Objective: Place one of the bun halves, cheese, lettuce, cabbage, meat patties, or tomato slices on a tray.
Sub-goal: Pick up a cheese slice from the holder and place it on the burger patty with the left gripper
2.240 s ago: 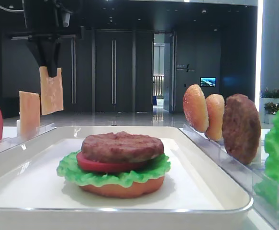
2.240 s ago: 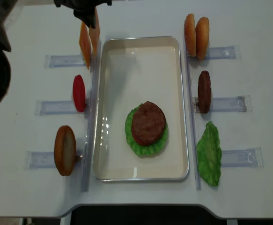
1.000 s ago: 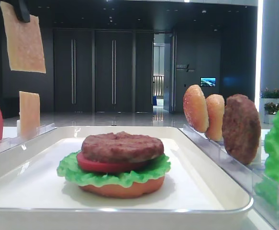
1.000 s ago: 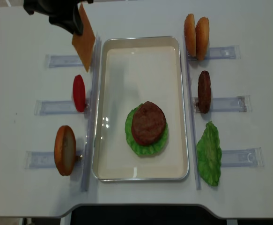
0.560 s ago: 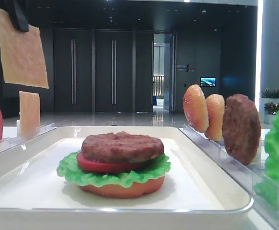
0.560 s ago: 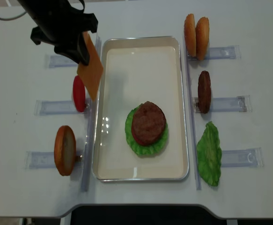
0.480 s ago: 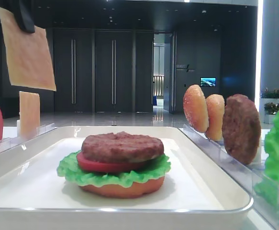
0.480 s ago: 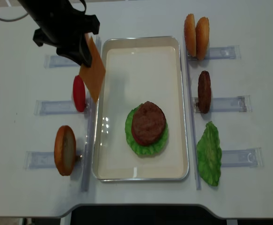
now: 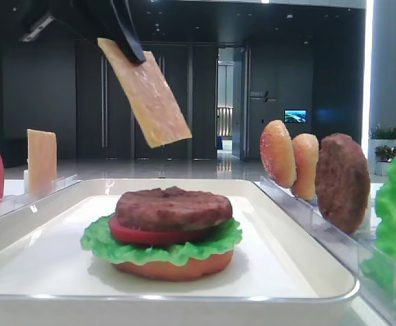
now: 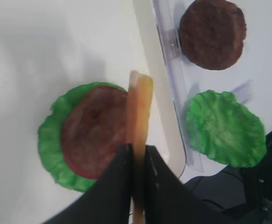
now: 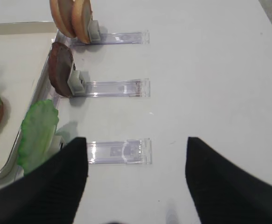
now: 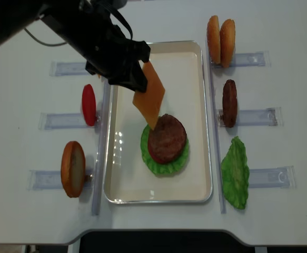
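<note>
Since the earlier frame the left gripper (image 12: 135, 79) has carried the cheese (image 12: 148, 98) rightward from beside the tray's left rim to over the tray (image 12: 158, 52). Jaws are clamped on the slice's upper edge. It hangs tilted, long axis sloping down-right, lower corner just above the patty stack (image 12: 167, 138). Right gripper (image 11: 135, 172) stands wide, idle, well apart.

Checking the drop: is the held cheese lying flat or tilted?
Tilted: the cheese hangs slanted from the left tool, above the patty, not touching.
</note>
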